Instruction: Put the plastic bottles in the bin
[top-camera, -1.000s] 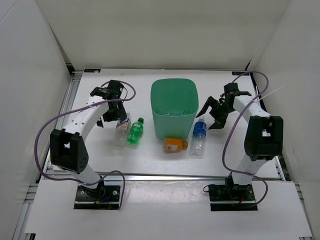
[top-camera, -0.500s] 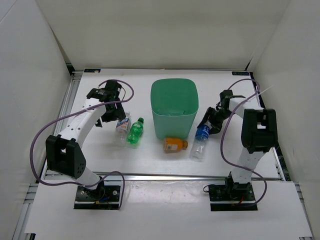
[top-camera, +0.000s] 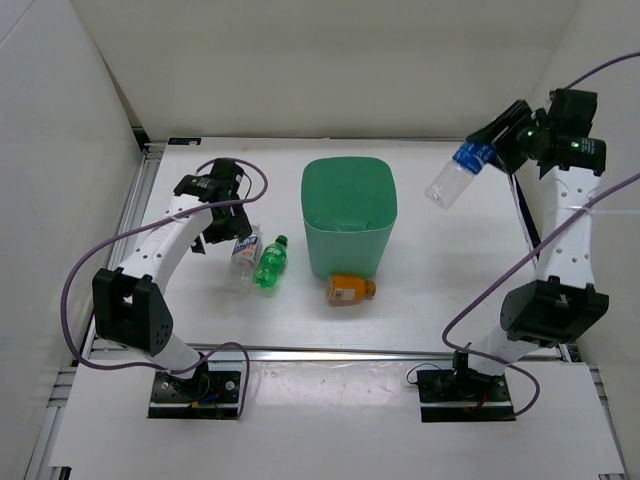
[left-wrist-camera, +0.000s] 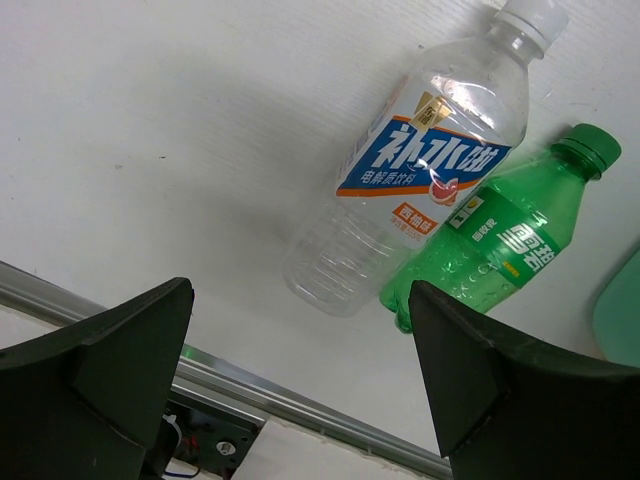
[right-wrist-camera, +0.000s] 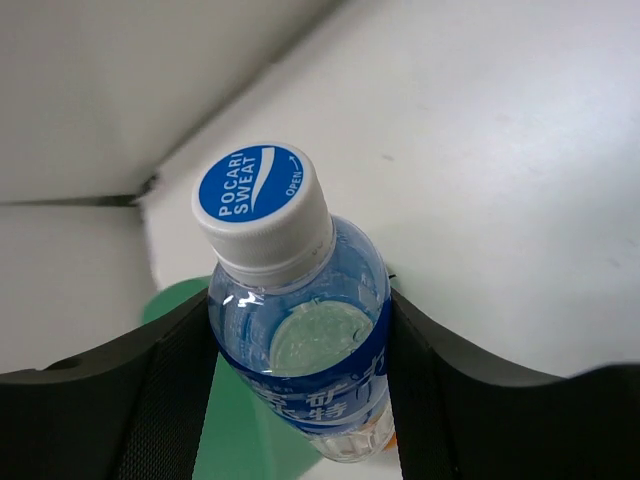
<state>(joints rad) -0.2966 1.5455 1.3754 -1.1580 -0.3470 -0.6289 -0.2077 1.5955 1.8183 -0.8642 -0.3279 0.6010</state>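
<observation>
Grip: my right gripper (right-wrist-camera: 300, 380) clamps blue-label bottle (top-camera: 450, 178) | bin (top-camera: 345, 250) lies down-left of it | left gripper (left-wrist-camera: 300, 335) gapes

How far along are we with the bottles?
Done: nothing visible in the bin yet. In hand: right hand holds the blue-label bottle raised right of the bin. Remaining: white-blue-label bottle, green bottle and orange bottle lie on the table.
</observation>
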